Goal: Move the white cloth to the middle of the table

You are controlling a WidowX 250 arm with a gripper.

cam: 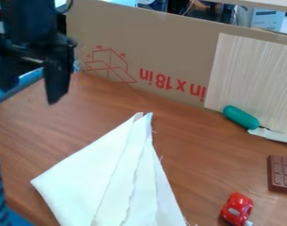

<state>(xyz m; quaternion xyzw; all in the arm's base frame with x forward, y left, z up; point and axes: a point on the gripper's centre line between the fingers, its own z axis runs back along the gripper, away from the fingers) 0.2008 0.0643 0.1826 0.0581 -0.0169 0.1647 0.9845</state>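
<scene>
At the far left, your black two-finger jaws [31,93] hang over the brown wooden surface [186,132], spread apart with nothing between them. To their right and nearer the camera lies the folded white cloth [110,176], toward the near edge — its folds fan from a narrow peak at the far end, and that peak looks your likeliest grip. So you'd travel right and toward the camera, then go down; pinch too shallowly and one layer may slip out. Farther right, mind the small red toy car [237,207] as you drag the cloth toward the middle.
</scene>
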